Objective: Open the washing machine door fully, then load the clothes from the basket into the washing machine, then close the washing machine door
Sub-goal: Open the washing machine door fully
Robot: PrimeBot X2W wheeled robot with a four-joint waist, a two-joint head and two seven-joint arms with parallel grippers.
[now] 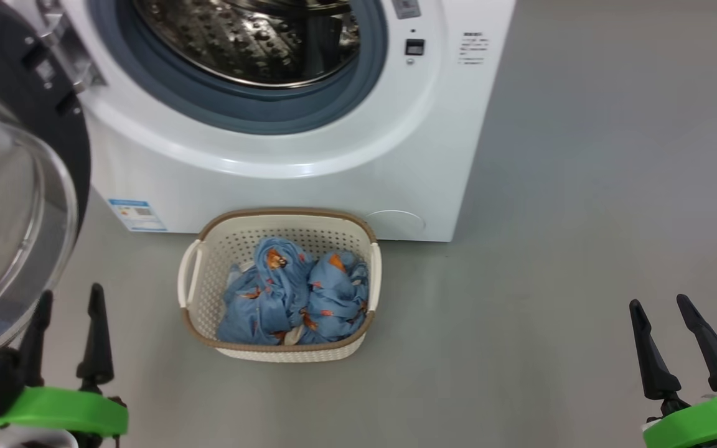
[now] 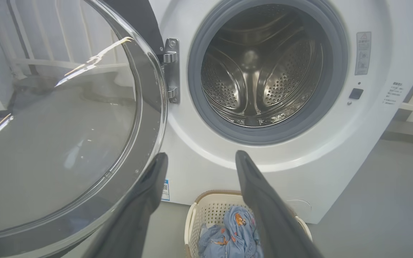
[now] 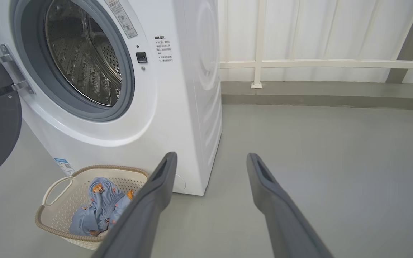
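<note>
The white washing machine (image 1: 309, 162) stands ahead with its steel drum bare. Its round black washing machine door (image 1: 10, 205) with the clear bowl window hangs swung out to the left on its hinge (image 2: 171, 70). On the floor before the machine sits the cream basket (image 1: 209, 274), holding the crumpled light blue clothes (image 1: 296, 292) with orange bears. My left gripper (image 1: 69, 298) stands open at the lower left, close under the door's glass (image 2: 56, 143). At the lower right my right gripper (image 1: 660, 305) is open over bare floor, well right of the basket (image 3: 59, 193).
Grey floor (image 1: 582, 249) stretches to the right of the machine. A white railing (image 3: 321, 64) and a low kerb run along the wall behind. A blue label sticker (image 1: 136, 214) marks the machine's lower left front.
</note>
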